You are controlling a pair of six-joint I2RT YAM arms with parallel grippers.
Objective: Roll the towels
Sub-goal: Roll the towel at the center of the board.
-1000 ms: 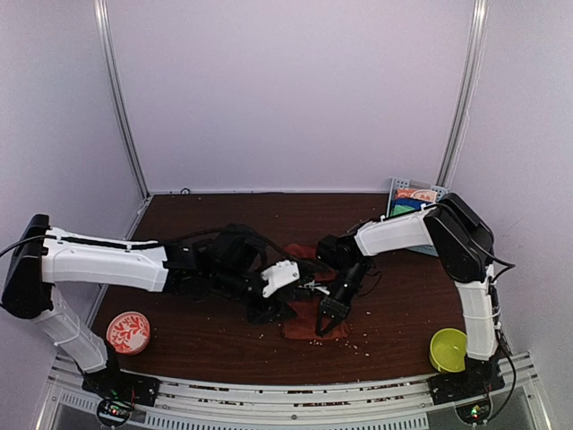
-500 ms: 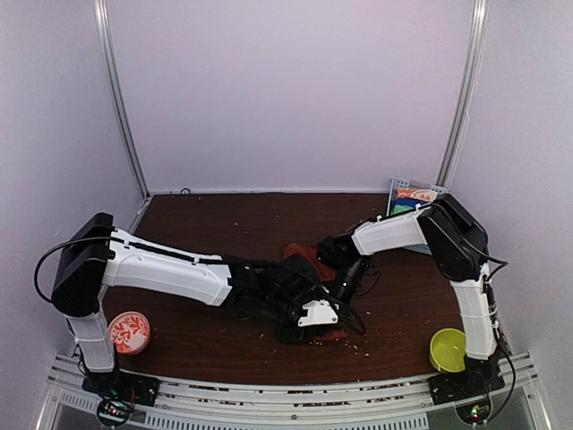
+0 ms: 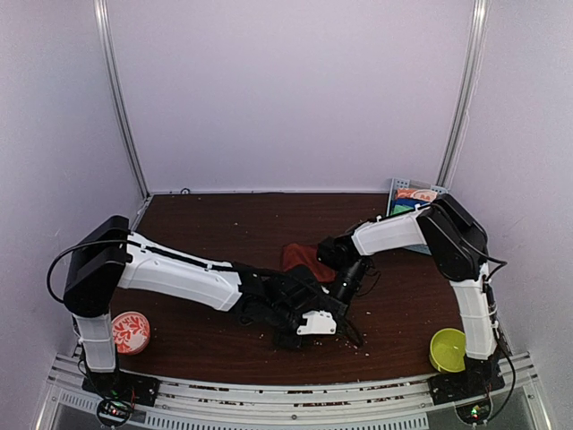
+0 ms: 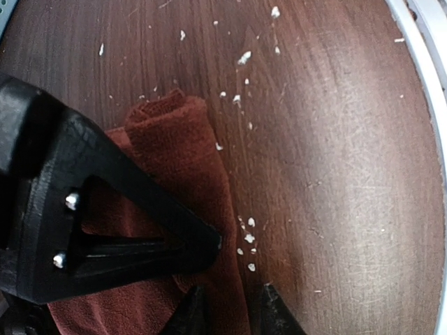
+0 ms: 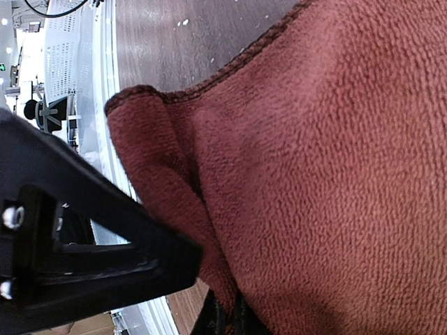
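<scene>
A rust-red towel [image 3: 300, 258] lies bunched at the middle of the brown table, mostly hidden under both arms in the top view. In the left wrist view the red towel [image 4: 178, 146] shows a folded long edge. My left gripper [image 4: 234, 317] straddles that edge, its tips a little apart, the right tip on bare wood. From above, the left gripper [image 3: 303, 335] points down at the towel's near side. My right gripper [image 3: 343, 291] sits just behind it. Up close the right gripper [image 5: 227, 322] is shut on a fold of the red towel [image 5: 328, 160].
A red-and-white patterned bowl [image 3: 128, 331] sits front left and a yellow-green bowl [image 3: 448, 349] front right. A rack with coloured items [image 3: 412, 202] stands at the back right. White crumbs [image 4: 246, 237] dot the wood. The metal rail [image 3: 286, 394] runs along the near edge.
My left arm has swung right and toward the front, onto the towel's near edge, and its jaws have narrowed. My right gripper stayed in place, still holding the cloth.
</scene>
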